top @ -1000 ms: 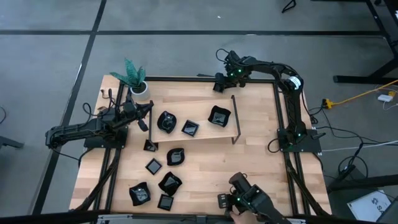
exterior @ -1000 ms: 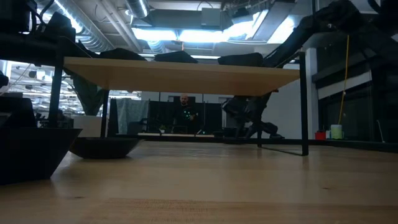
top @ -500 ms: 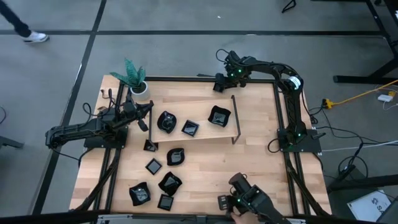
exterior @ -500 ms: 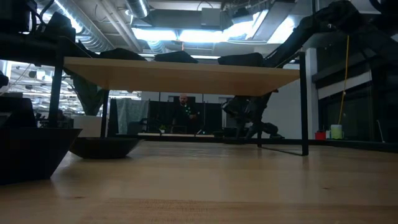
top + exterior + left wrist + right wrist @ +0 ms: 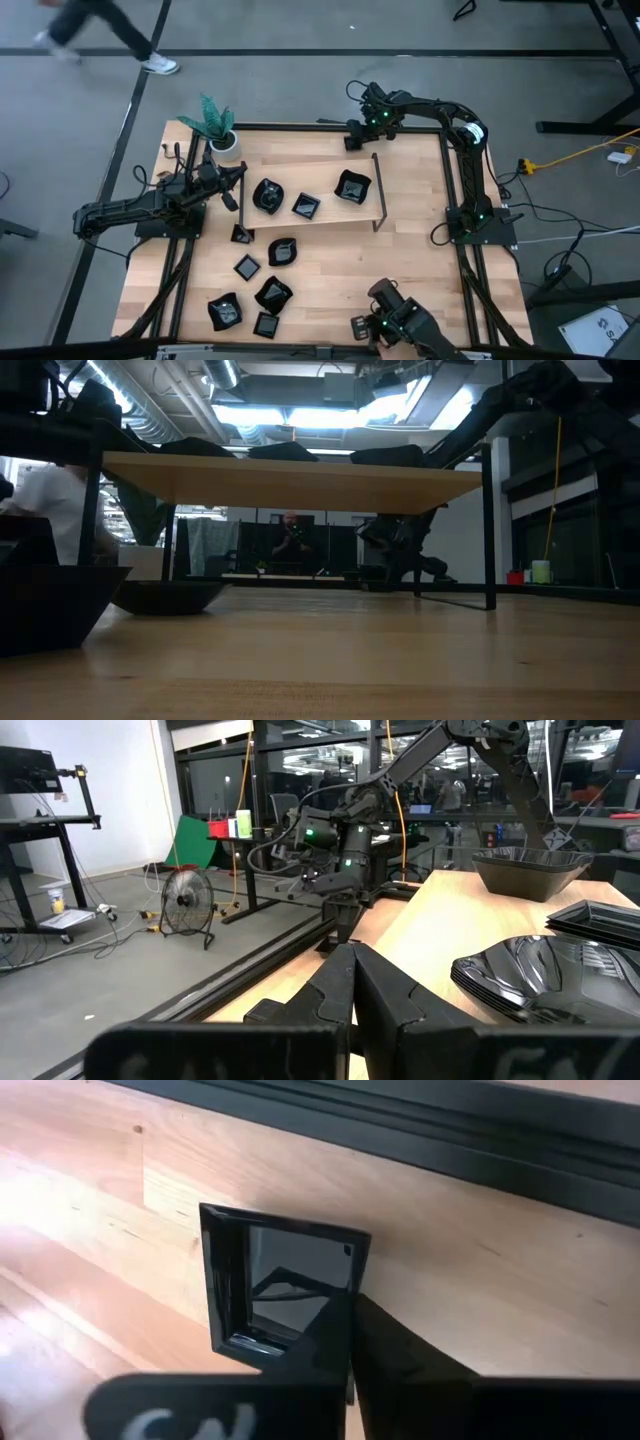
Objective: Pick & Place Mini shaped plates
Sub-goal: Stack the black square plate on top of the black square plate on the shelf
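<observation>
My right gripper stands at the table's far edge, tipped steeply down and shut on a small square glossy black plate. Three more mini plates sit on a raised wooden shelf. Several others lie on the tabletop toward the near left. My left gripper hovers shut and level by the shelf's left end, touching nothing. My right gripper pinches one side rim of the square plate, close to a corner. One finger lies over the dish's inside, the other outside it. The fingers slant down from above. The plate appears to lie flat on the wood beside the black rail.
A white pot with a green plant stands at the far left corner. A black rail runs along the far edge just past the held plate. The shelf's thin black legs stand near the table's middle. A dark device sits at the near edge.
Neither arm nor any plate has visibly moved. A person has walked across the floor beyond the table's far left corner.
</observation>
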You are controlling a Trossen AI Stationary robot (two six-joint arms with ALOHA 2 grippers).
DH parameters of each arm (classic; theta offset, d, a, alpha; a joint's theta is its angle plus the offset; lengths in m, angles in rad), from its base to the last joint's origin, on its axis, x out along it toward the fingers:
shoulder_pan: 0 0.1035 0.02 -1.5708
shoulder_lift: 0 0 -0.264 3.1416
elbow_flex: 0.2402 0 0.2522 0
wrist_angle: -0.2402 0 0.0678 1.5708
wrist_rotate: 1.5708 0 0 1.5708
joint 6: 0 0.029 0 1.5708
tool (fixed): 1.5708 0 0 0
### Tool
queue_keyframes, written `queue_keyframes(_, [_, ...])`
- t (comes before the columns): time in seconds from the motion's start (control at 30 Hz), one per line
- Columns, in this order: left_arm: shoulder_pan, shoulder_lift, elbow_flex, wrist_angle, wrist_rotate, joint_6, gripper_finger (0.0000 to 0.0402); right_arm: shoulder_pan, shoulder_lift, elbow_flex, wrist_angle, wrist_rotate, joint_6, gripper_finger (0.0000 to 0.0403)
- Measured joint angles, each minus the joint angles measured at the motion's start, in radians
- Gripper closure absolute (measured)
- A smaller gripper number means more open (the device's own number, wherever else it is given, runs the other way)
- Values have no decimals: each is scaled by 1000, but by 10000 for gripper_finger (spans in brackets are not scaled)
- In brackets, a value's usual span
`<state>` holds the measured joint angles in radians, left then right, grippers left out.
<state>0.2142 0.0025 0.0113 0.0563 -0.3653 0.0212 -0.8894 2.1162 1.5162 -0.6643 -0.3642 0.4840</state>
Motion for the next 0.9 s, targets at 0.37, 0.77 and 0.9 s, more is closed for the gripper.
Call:
queue_keyframes(0.37, [0,0,0,0,0,0,398,-7,-37,0,-37,11,-77,397])
queue_keyframes(0.77, [0,0,0,0,0,0,398,-44,-189,-1,-36,87,-100,396])
queue_keyframes(0.9, [0,0,0,0,0,0,398,-59,-257,-1,-26,138,-104,400])
